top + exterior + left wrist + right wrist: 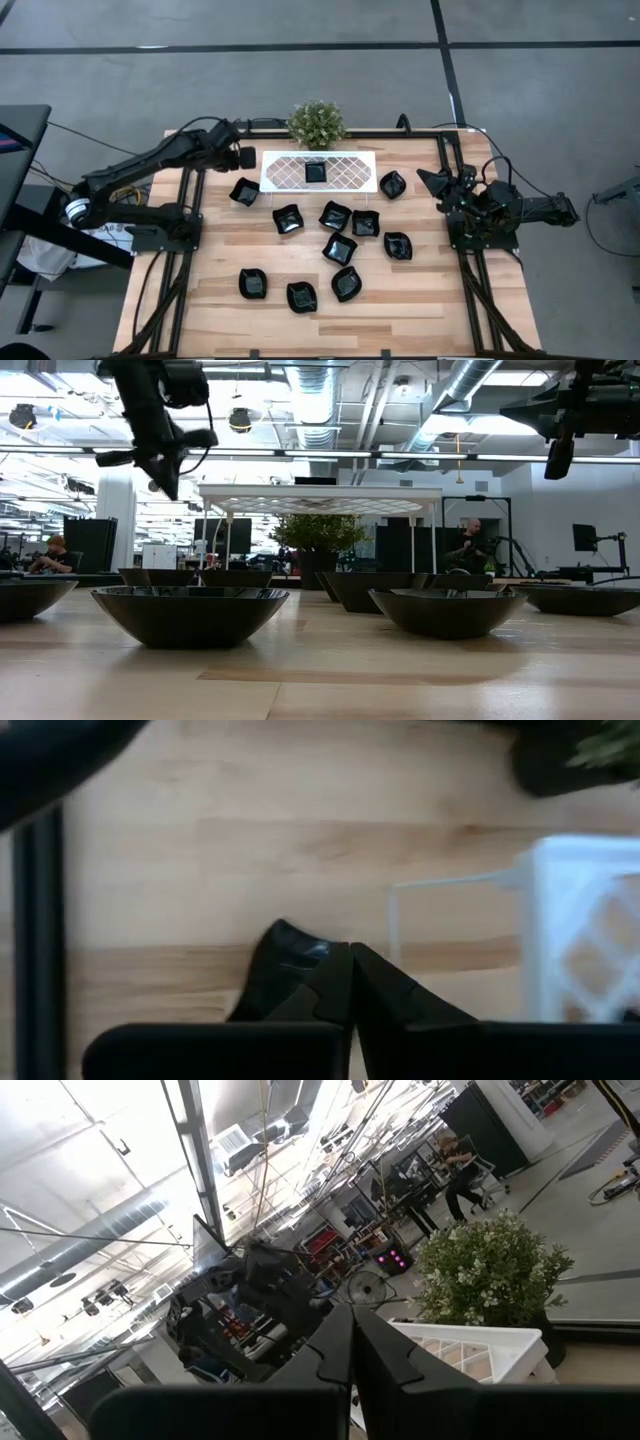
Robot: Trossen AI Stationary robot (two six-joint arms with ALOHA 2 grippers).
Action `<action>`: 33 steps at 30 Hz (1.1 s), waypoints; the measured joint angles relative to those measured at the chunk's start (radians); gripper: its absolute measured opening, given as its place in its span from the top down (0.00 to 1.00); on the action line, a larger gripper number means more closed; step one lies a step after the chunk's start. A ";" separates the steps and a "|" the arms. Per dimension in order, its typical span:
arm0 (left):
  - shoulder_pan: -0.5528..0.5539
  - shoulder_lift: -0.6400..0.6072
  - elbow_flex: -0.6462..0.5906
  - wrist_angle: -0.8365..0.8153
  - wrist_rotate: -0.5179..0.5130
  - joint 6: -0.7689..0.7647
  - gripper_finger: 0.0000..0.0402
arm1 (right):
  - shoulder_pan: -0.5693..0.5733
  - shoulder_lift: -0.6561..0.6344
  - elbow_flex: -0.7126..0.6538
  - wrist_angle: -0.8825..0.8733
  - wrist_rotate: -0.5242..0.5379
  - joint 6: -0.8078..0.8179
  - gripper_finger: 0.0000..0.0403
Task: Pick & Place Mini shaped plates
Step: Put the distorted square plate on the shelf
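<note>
left hand (245, 157): clenched, empty, far-left beside tray (290, 172), staged for nearest plate (244, 192)
right hand (432, 181): clenched, parked right

no readable text, label, brand, number or sign shows in any view.

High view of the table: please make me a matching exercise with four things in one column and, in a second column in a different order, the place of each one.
Things
1. potted plant
2. white tray
3. left gripper
4. right gripper

Places
A. just off the tray's left end
B. at the table's far edge, behind the tray
C. beyond the tray's right end, past a plate
D. in front of the plant, with one black plate on it

Pairs: 1-B, 2-D, 3-A, 4-C
</note>
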 joint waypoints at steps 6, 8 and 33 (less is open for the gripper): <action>0.051 0.006 -0.150 -0.004 0.012 -0.010 0.94 | 0.000 0.000 0.000 0.000 0.000 0.000 1.00; 0.072 0.006 -0.193 0.001 0.041 -0.012 0.92 | 0.000 0.000 0.000 0.000 0.000 0.000 1.00; 0.200 -0.019 -0.361 0.245 0.146 0.131 0.64 | 0.000 0.000 0.000 0.000 0.003 0.002 1.00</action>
